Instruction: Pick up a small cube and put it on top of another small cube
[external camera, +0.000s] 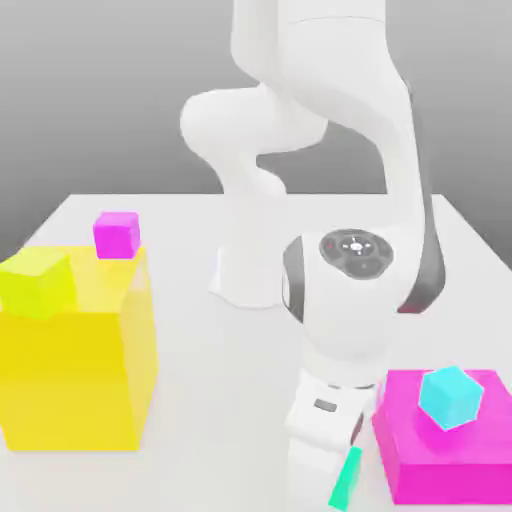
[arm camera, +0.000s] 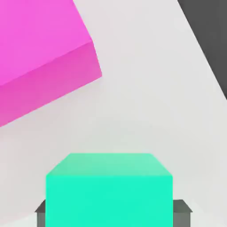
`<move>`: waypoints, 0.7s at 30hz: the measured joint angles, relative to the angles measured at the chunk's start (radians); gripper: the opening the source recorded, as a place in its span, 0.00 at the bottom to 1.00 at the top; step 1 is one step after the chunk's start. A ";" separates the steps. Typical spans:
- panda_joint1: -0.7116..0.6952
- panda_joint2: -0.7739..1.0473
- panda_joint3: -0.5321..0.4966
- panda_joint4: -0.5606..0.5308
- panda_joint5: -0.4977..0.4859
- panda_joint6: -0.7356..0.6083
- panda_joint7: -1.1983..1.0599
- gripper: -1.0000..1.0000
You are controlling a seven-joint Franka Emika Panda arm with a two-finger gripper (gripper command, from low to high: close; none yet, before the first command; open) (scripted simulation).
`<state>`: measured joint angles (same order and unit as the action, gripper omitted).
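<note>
My pincer (arm camera: pixel 114 213) grips the teal cube (arm camera: pixel 109 199); in the exterior view, its visible sliver runs seven-to-one o'clock, cyan cube (external camera: pixel 451 398) at two o'clock from it.

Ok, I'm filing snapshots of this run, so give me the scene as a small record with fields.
held: teal-green cube, between the fingers of the gripper
target: cyan cube, on the magenta block
yellow block: bears yellow-green cube
small magenta cube: beside the yellow-green cube
stacking: not yet done
</note>
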<state>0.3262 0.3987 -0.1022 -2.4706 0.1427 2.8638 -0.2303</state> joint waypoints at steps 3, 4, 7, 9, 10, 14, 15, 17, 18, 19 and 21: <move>0.004 -0.018 -0.006 -0.004 -0.008 -0.013 0.005 0.00; 0.011 -0.048 -0.015 -0.010 -0.019 -0.037 0.013 0.00; 0.026 -0.152 -0.034 -0.029 -0.056 -0.122 0.037 0.00; 0.048 -0.215 -0.007 -0.026 -0.078 -0.187 -0.007 0.00; 0.059 -0.245 0.011 -0.022 -0.087 -0.221 -0.036 0.00; 0.145 -0.362 0.072 -0.005 -0.117 -0.354 -0.170 0.00; 0.166 -0.391 0.084 -0.001 -0.123 -0.387 -0.205 0.00; 0.211 -0.433 0.096 0.004 -0.135 -0.433 -0.266 0.00; 0.217 -0.424 0.097 0.001 -0.136 -0.421 -0.279 0.00; 0.222 -0.403 0.093 -0.004 -0.136 -0.395 -0.287 0.00; 0.219 -0.347 0.088 -0.018 -0.137 -0.326 -0.292 0.00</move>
<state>0.5452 0.0517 -0.0143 -2.4883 0.0060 2.5378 -0.5227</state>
